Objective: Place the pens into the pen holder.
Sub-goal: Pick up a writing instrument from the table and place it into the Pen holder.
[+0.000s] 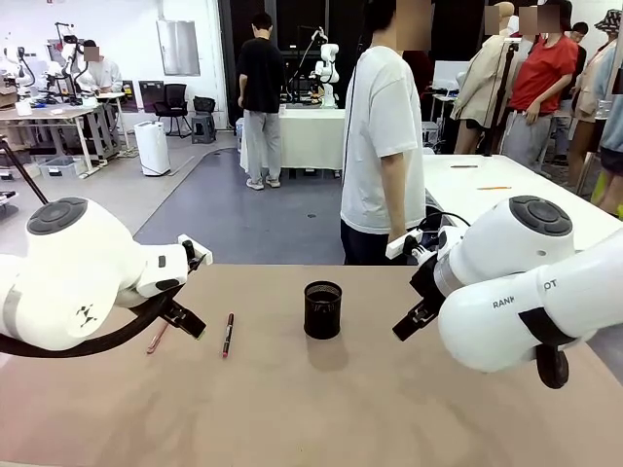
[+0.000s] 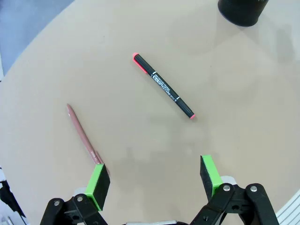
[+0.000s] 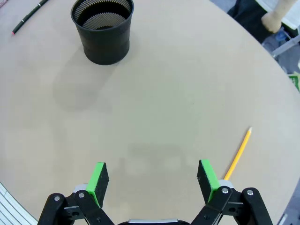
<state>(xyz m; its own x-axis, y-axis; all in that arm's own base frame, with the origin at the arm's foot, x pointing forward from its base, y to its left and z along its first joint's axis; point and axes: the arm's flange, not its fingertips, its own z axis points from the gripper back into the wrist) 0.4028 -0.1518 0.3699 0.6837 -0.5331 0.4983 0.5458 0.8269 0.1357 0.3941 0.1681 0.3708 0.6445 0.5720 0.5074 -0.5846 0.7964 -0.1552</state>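
Your left gripper (image 2: 153,177) stands wide open and holds nothing; its 2 green pads (image 2: 99,182) frame bare table (image 2: 225,117). The pink pen (image 2: 83,136) lies flat with its near end running right up to 1 of those pads, and you cannot tell from the left wrist view whether they touch. The black pen (image 2: 164,86) with red ends lies flat on the table beyond the jaws, apart from the pink pen and from both pads. Your right gripper (image 3: 153,179) is just as wide open and grips nothing, with only tabletop between its pads. A yellow pencil (image 3: 238,152) lies flat just beside 1 of its fingers, outside the jaws, its tip pointing away from the wrist. The holder (image 3: 102,30) stands upright near the middle of the table, well ahead of the right gripper. In the front view, both pens lie to its left and the pink pen is the farther of the 2.
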